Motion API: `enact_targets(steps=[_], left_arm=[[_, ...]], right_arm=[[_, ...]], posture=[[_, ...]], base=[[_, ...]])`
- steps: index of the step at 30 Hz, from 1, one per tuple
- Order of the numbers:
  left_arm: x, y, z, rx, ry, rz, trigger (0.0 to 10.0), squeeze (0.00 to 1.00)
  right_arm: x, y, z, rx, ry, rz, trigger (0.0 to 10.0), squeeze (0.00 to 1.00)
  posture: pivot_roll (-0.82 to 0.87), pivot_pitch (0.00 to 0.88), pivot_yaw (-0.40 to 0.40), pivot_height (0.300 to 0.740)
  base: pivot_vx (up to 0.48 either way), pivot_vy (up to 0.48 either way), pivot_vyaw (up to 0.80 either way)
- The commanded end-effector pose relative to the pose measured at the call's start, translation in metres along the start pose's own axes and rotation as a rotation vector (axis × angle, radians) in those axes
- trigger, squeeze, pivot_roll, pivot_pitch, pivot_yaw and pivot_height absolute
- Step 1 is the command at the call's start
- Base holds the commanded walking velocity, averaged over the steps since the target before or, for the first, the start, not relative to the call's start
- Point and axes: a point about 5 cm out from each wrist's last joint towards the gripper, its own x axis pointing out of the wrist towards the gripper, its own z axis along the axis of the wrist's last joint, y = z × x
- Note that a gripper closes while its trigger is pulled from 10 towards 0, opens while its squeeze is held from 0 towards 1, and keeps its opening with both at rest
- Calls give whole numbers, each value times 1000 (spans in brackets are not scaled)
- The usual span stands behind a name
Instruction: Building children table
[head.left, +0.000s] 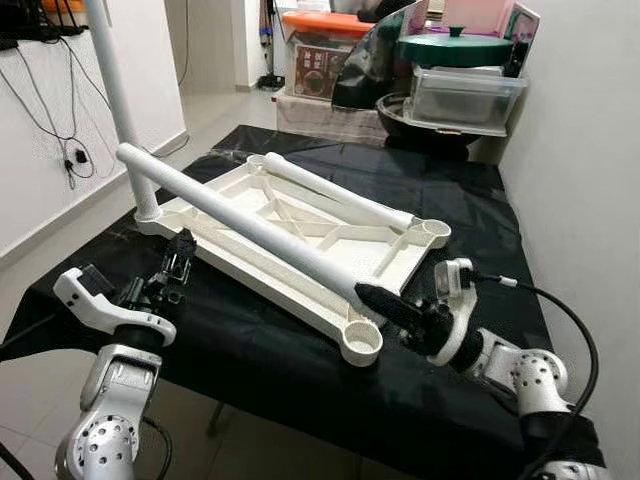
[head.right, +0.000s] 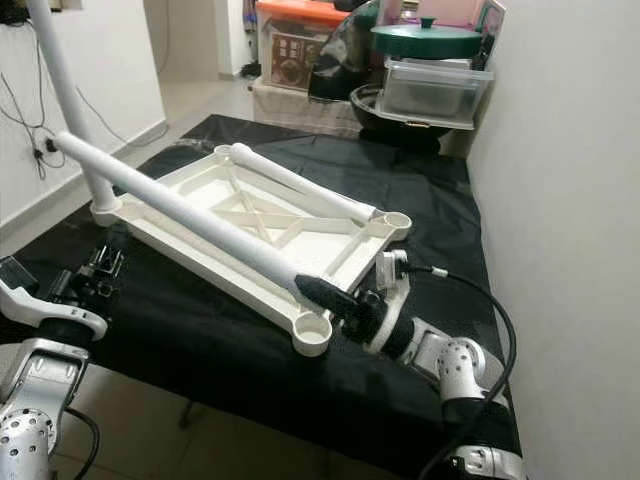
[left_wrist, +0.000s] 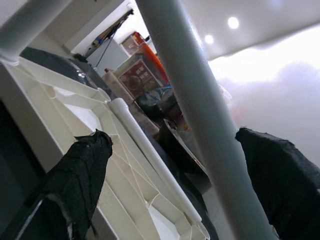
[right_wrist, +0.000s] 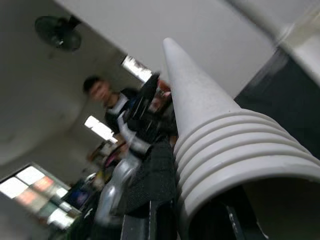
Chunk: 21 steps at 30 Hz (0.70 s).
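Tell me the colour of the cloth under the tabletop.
Black cloth, clearest in the left eye view.

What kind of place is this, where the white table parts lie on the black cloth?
Probably a room in a home, used partly for storage. Stacked plastic storage boxes and a green pot lid crowd the far corner, cables hang on the white wall, and the floor is tiled.

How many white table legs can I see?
3: one upright leg in the tabletop's near-left corner, one lying along its far edge, one held diagonally across it by the right pincer.
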Motion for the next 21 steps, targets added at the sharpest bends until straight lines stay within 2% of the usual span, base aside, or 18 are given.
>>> enact_targets(steps=[1, 7, 19, 20, 21], left_arm=[[-1, 1, 4, -24, 0, 8, 10000, 0], [3, -1, 12, -46, -6, -10, 10000, 0], [5, -3, 17, -42, -7, -30, 10000, 0], [5, -3, 17, -46, -9, -31, 4314, 0], [5, -3, 17, -55, -11, -32, 0, 0]], right_arm=[[1, 8, 1, -9, 13, 73, 0, 0], [-2, 6, -15, -17, 148, 42, 0, 0], [-6, 7, -20, -28, 203, 50, 0, 0], [-6, 8, -20, -31, 207, 51, 0, 0], [-6, 8, -20, -33, 208, 59, 0, 0]], posture=[[130, 0, -79, 740], [130, 0, -83, 740], [124, 0, -81, 740], [125, 0, -84, 740], [123, 0, -83, 740]], base=[[0, 0, 0], [0, 0, 0], [0, 0, 0], [0, 0, 0], [0, 0, 0]])
